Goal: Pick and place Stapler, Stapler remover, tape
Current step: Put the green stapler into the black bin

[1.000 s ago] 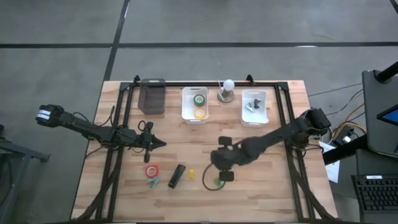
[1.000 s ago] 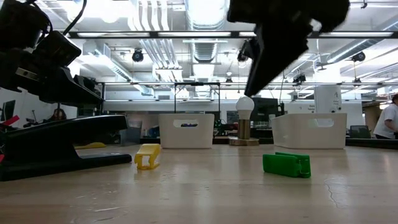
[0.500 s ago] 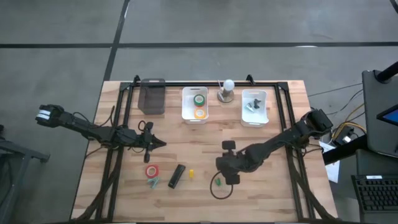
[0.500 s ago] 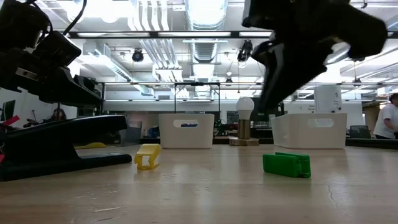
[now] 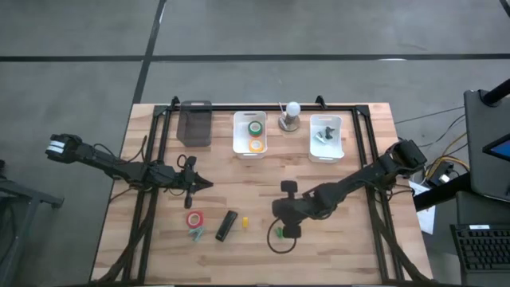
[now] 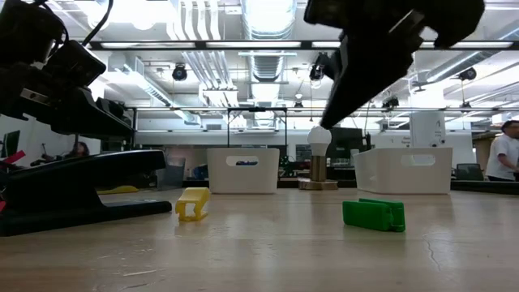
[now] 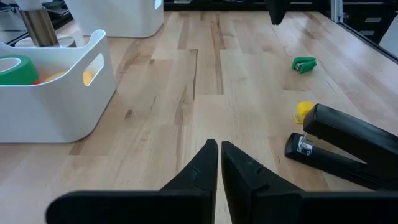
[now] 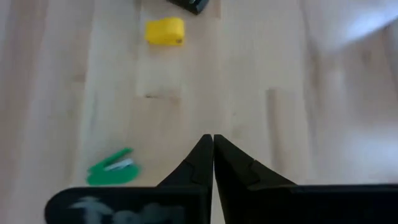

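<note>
The black stapler point(image 5: 227, 226) lies on the wooden table near its front edge, beside a yellow stapler remover point(image 5: 245, 223) and a green stapler remover point(image 5: 279, 233). A red tape roll point(image 5: 194, 218) lies to the stapler's left. Green and orange tape rolls point(image 5: 255, 134) sit in a white bin. My right gripper point(image 8: 212, 138) is shut and hangs above the table just beyond the green remover point(image 8: 113, 168), holding nothing. My left gripper point(image 7: 219, 146) is shut and hovers at the table's left middle point(image 5: 205, 185), away from everything.
A dark bin point(image 5: 194, 125) stands at the back left. A second white bin point(image 5: 325, 135) stands at the back right, with a lamp-like bulb on a base point(image 5: 291, 115) between the white bins. A small greenish thing point(image 5: 196, 234) lies below the red roll. A dark cable loop point(image 5: 280, 243) hangs from my right arm above the green remover.
My right gripper has shifted slightly over the table above the green stapler remover, turning as it went, and its fingers have come together with nothing between them. The stapler, the removers and the tape rolls have stayed where they were.
</note>
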Controlling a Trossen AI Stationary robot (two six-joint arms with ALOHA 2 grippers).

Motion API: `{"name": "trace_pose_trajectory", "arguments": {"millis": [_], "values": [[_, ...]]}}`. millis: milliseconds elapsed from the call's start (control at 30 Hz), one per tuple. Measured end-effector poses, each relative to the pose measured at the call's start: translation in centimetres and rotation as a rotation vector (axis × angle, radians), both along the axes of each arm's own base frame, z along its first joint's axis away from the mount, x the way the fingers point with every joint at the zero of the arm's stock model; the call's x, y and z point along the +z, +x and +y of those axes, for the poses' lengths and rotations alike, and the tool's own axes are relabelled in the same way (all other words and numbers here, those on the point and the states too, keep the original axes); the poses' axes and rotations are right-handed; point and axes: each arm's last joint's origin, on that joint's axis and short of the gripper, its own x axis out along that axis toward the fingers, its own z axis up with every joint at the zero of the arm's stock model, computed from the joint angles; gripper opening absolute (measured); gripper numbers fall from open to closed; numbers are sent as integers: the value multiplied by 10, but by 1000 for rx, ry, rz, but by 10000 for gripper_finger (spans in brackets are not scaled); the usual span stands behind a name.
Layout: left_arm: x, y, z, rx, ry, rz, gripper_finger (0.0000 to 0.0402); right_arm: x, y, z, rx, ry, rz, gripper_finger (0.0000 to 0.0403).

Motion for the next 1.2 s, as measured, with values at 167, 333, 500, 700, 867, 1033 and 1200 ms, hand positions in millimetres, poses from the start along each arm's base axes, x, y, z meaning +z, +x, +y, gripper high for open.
{"name": "trace_pose_trajectory", "arguments": {"millis": [167, 333, 500, 700, 867, 1033, 1200], "values": [[0, 0, 0, 0, 0, -1, 23, -4, -3, 4, -79, 213, 61, 8], [0, 0, 0, 0, 0, 0, 23, -4, -8, 14, -46, 356, 136, 22], [0, 0, 0, 0, 0, 0, 23, -10, -16, 25, 11, 340, 149, 82], [0, 0, 0, 0, 0, 0, 23, -22, -19, 32, -151, 304, 39, 175], [-1, 0, 0, 0, 1, 6, 23, -33, -14, 42, -282, 394, -6, 236], [-1, 0, 0, 0, 3, 15, 23, -47, -9, 48, -365, 437, 44, 268], [-2, -1, 0, 0, 5, 24, 23, -57, -3, 52, -387, 454, 87, 276]]}}
